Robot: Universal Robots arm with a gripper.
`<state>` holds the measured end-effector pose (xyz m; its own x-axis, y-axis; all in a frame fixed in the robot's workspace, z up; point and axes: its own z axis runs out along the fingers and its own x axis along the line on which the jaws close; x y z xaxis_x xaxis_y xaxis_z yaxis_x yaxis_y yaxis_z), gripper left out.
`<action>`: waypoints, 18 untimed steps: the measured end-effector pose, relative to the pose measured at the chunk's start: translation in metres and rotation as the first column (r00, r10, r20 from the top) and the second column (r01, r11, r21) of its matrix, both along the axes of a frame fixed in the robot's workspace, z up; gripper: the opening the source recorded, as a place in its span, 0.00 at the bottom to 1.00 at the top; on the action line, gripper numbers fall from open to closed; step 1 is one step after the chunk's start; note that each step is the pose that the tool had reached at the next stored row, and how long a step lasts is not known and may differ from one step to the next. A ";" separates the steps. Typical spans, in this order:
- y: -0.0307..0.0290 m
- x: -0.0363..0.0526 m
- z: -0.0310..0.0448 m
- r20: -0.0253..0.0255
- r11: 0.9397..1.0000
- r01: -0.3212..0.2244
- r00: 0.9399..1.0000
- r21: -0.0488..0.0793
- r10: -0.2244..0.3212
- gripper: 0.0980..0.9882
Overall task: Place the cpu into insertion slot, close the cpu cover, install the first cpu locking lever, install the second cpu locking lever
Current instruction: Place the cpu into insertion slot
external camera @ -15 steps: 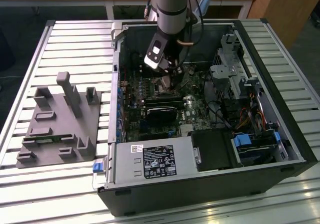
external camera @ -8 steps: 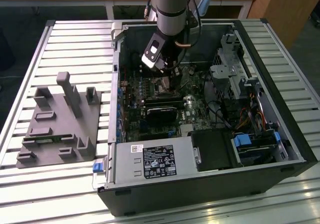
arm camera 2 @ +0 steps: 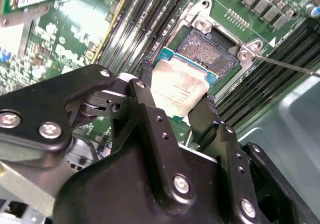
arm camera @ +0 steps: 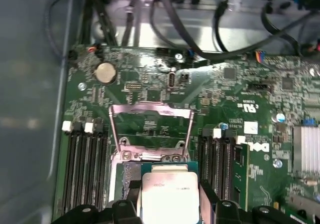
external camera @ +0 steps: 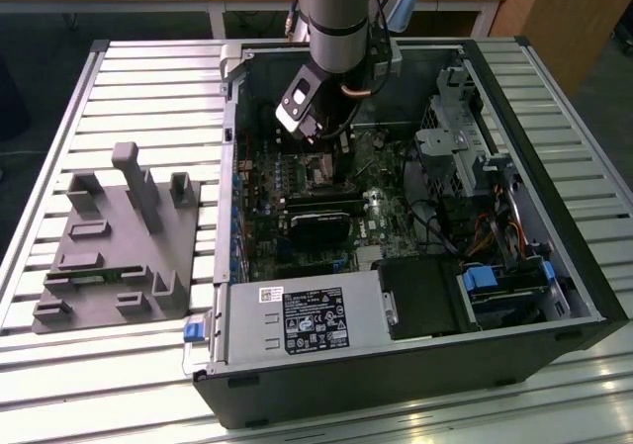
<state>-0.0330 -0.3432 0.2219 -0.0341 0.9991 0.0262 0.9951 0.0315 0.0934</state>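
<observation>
End effector [arm camera 2: 176,100] clamped on the cpu [arm camera 2: 181,87] by two opposite edges. Chip sits tilted, partly over the insertion slot [arm camera 2: 207,52]; contact unclear. Cpu cover [arm camera: 150,110] is swung open beyond the socket.

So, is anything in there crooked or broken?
Nothing looks broken or out of place. The fingers hold the cpu right over the insertion slot, and the cpu cover stands flipped open at the slot's edge, which fits loading a chip.
</observation>
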 end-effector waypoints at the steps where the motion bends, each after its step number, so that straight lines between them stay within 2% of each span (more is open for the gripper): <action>1: 0.0000 -0.0003 -0.0004 0.000 1.000 0.014 1.000 0.000 -0.014 0.50; 3: 0.0004 -0.0025 -0.0010 0.000 0.999 0.036 0.999 0.000 -0.036 0.50; 11: 0.0088 -0.0069 -0.0054 0.000 0.999 0.043 0.999 0.000 -0.043 0.50; 18: 0.0095 -0.0080 -0.0106 0.000 0.998 0.063 0.998 0.000 -0.063 0.50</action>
<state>-0.0410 -0.3337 0.2113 0.0292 0.9992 0.0261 0.9951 -0.0315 0.0933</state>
